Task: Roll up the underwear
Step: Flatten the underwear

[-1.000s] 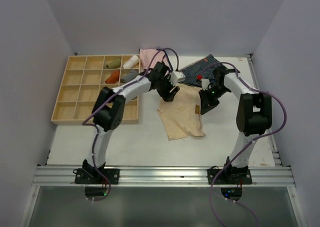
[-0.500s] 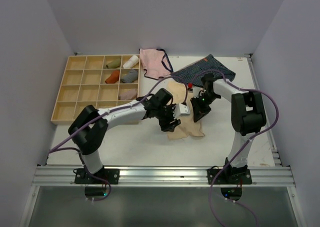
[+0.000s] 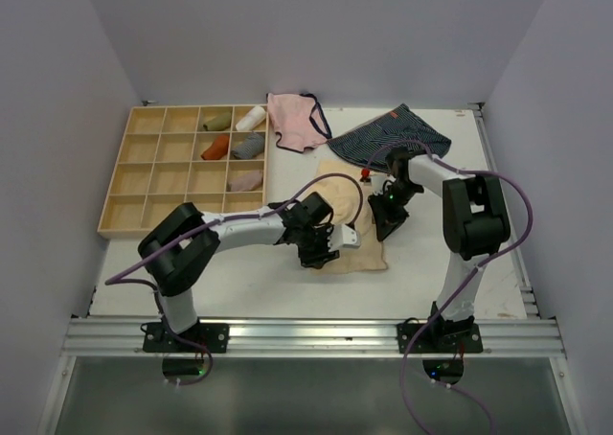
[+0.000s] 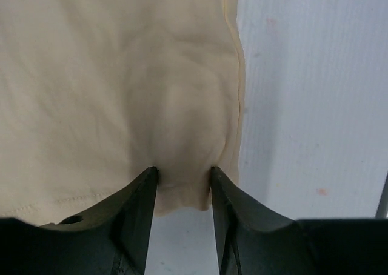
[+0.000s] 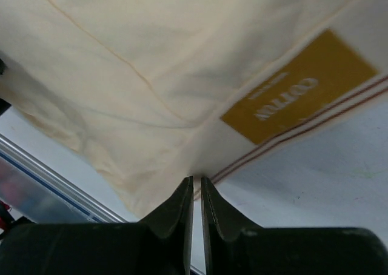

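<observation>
You have the peach underwear (image 3: 362,245) lying rumpled on the white counter (image 3: 239,272). Your left fingers (image 3: 322,255) sit at its near left corner, and your right fingers (image 3: 383,230) at its right edge. Behind it lie a pink pair (image 3: 292,121) and a navy striped pair (image 3: 383,138). A wooden tray (image 3: 144,167) stands at the left.

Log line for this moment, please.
left claw: part open at underwear edge | right claw: shut on underwear edge beside label | underwear: on table, no roll visible
</observation>
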Robot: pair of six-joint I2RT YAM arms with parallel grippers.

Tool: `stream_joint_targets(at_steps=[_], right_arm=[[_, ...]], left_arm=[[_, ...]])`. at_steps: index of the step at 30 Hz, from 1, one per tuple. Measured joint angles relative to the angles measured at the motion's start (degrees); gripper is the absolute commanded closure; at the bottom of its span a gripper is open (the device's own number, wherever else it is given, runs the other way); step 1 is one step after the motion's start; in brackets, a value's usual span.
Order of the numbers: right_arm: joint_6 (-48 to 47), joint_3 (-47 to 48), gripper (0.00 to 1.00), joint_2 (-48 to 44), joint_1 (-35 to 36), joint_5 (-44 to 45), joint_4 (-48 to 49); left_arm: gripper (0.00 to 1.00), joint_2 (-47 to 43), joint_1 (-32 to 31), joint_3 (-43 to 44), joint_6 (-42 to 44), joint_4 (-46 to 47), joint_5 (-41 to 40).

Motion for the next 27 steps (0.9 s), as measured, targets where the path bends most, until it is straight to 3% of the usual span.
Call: stream_joint_targets(at_steps=[3,7,12,16,18,21,24,27], right_arm=[[-1.1,-0.2,0.86,0.0,0.3,0.0,-0.7],[-3.4,-1.4,0.85,-0.1,2.3,-0.3,-1.9],[-7.4,-3.7,0.83,-4.4,7.1,-1.9,-6.3],[-9.0,-1.8,0.64,-10.8,6.1,-3.7,-9.2],[-8.8,1.8,0.58,-12.4,2.8,-5.1,-9.0],[-8.2,8.9,0.52,-12.0,-2.2,-6.1,-7.5],[-7.0,16.3,0.53,-9.2,-4.9,-5.9,-4.7],[-4.2,19.9,0.55,-4.2,-5.0,-4.9,1.7]], left_arm=[[0.54,-2.6,-0.2,-2.4,1.7,-3.1,1.0],[0.41,-5.6,-0.6,-4.1,3.7,-9.7,4.0],[0.38,-11.7,-0.7,-3.6,4.2,-15.0,8.1],[0.36,-17.7,0.4,0.7,3.9,-15.3,9.4],[0.36,-18.1,4.0,5.3,3.7,-15.2,10.7],[0.36,-13.0,13.1,15.3,2.9,-14.9,12.3],[0.36,-0.8,22.9,30.1,2.3,-14.6,13.8],[0.37,10.7,29.6,38.4,-0.7,-12.1,12.2]])
